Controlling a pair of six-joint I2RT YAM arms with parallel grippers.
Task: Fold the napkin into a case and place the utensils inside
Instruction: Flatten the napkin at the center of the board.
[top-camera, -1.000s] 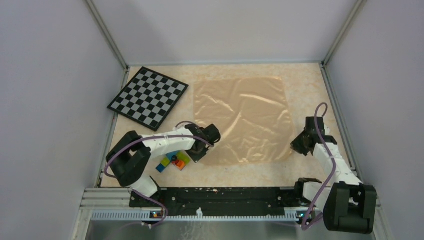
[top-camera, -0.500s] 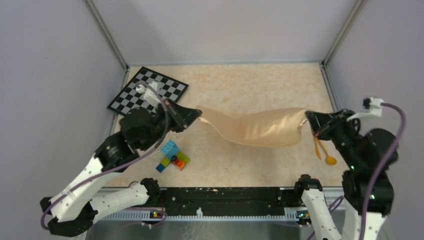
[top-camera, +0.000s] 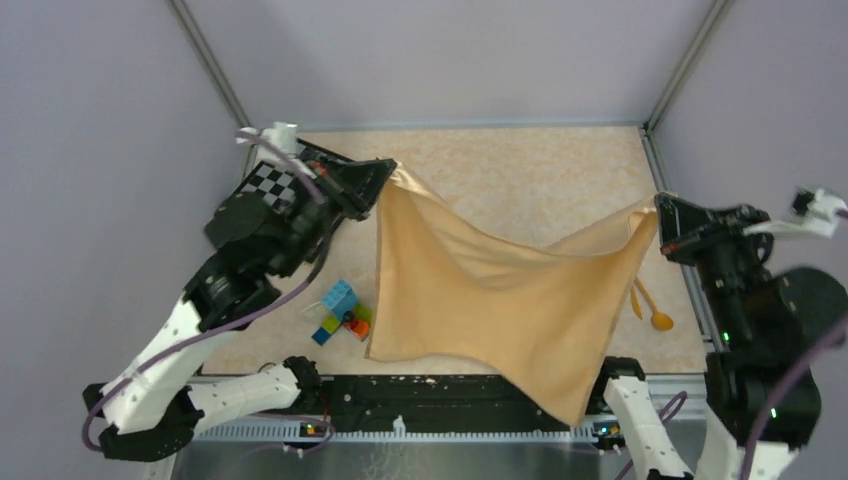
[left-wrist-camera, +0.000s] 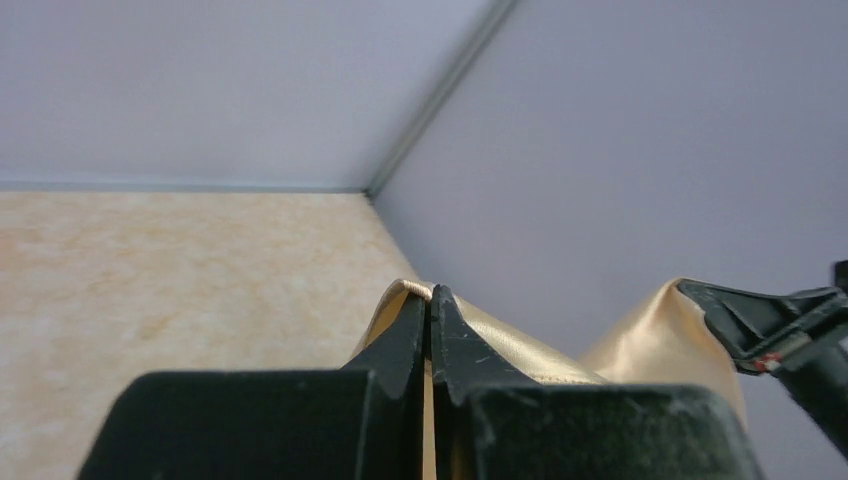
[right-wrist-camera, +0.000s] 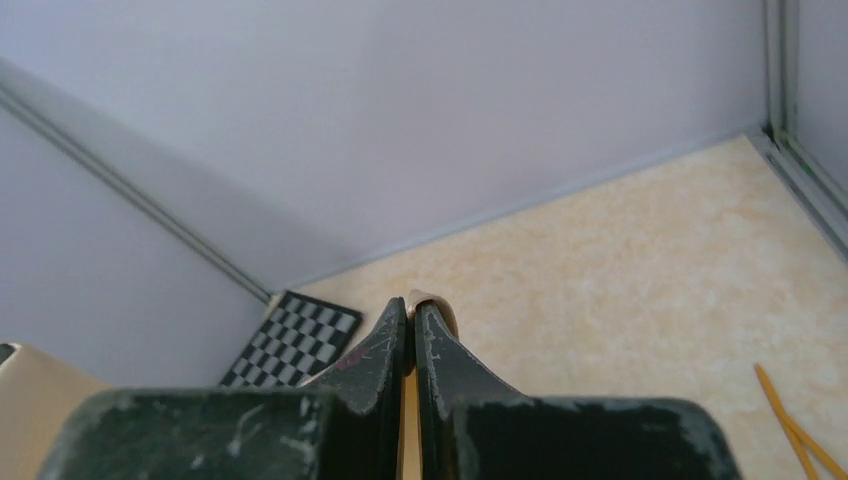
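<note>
Top view: the left tool (top-camera: 388, 176), at 10 o'clock, and the right tool (top-camera: 661, 216), at 3 o'clock, each pinch one corner of the peach-orange napkin (top-camera: 490, 300), which is held up off the tabletop (top-camera: 520, 165). The cloth sags between them and hangs toward 6 o'clock, with its lowest corner over the base rail (top-camera: 450, 390). It could snag there when lowered. Its edges hang near the toy bricks (top-camera: 342, 312) at 8 o'clock and the utensils (top-camera: 652, 308) at 4 o'clock, so a sweeping hem may drag either.

Left wrist view: the tool's jaws are pressed together on a thin rim of cloth. So little is caught that a tug from the other arm could likely pull it free.

Right wrist view: the jaws are pressed together on an equally slim bit of corner. The checkerboard (right-wrist-camera: 300, 345) lies at 8 o'clock. Uneven tension would skew the first fold.
</note>
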